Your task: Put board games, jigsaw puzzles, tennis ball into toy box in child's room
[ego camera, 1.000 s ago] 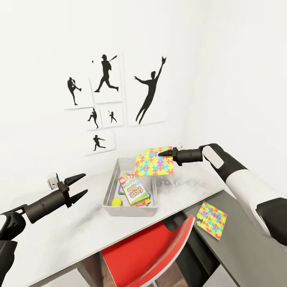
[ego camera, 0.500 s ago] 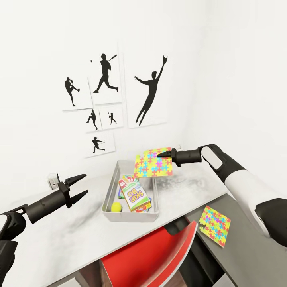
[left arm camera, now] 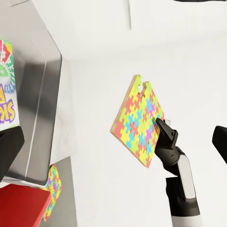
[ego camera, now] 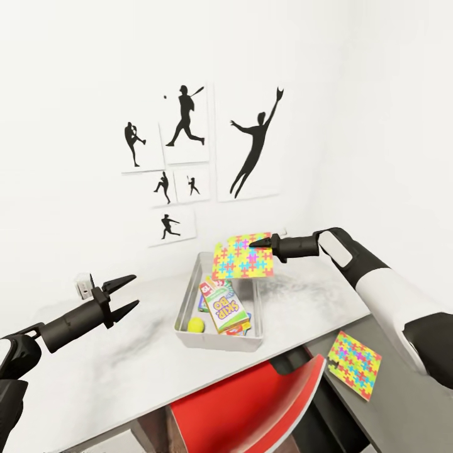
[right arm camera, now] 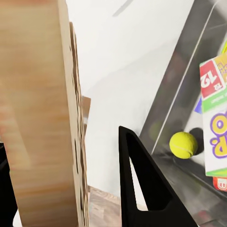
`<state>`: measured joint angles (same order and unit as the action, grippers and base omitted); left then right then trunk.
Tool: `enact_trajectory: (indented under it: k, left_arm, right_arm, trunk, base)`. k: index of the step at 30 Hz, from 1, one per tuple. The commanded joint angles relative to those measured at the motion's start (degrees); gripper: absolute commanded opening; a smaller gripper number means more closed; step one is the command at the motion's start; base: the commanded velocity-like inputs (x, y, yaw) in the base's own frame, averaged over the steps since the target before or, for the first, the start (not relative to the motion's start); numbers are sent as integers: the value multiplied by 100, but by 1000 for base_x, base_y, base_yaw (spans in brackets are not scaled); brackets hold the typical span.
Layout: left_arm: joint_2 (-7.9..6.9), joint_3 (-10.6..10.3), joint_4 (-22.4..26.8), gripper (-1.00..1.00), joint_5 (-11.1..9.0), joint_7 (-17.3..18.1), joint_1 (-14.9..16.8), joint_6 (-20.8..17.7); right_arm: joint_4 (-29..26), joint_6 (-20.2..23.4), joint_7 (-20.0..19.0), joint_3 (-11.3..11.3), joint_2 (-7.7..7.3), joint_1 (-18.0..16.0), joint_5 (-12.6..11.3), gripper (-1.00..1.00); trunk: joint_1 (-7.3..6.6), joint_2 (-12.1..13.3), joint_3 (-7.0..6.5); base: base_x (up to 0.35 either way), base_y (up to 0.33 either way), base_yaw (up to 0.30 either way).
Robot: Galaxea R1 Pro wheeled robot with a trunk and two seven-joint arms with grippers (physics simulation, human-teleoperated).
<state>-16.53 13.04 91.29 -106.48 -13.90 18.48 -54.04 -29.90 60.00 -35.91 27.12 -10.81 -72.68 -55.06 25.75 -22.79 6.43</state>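
Toy box (ego camera: 189, 305) on bench (ego camera: 94, 371) holds board games (ego camera: 225, 305) and tennis ball (ego camera: 196, 324). Right tool (ego camera: 253, 240) grips one puzzle (ego camera: 242, 257) above box's far end. Second puzzle (ego camera: 354, 363) lies on lower bench section, not yet boxed. Left tool (ego camera: 129, 292) spread open, empty.

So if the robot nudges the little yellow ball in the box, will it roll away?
Probably it rolls, being round, but not far: the ball lies in the toy box, whose low walls should stop it. It sits by the game boxes, which would likely block it too. It looks small, so it is probably light.
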Motion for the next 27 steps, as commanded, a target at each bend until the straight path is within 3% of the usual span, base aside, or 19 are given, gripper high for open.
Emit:
enact_trajectory:
  k: [1,24,27]
  left_arm:
    - [1,5,3,100,-61,-58,7,-18]
    - [8,-3,21,100,-60,-49,7,-19]
    - [4,2,21,100,-62,-46,7,-19]
  right_arm:
    - [1,0,-48,24,-10,-9,23,-100]
    - [33,0,-48,13,-35,0,25,-100]
    - [160,0,23,40,19,-16,28,-100]
  trunk:
    - [4,-13,13]
    - [4,-13,13]
    - [4,-13,13]
  base:
    - [0,0,57]
    - [70,-22,6]
    - [5,-2,0]
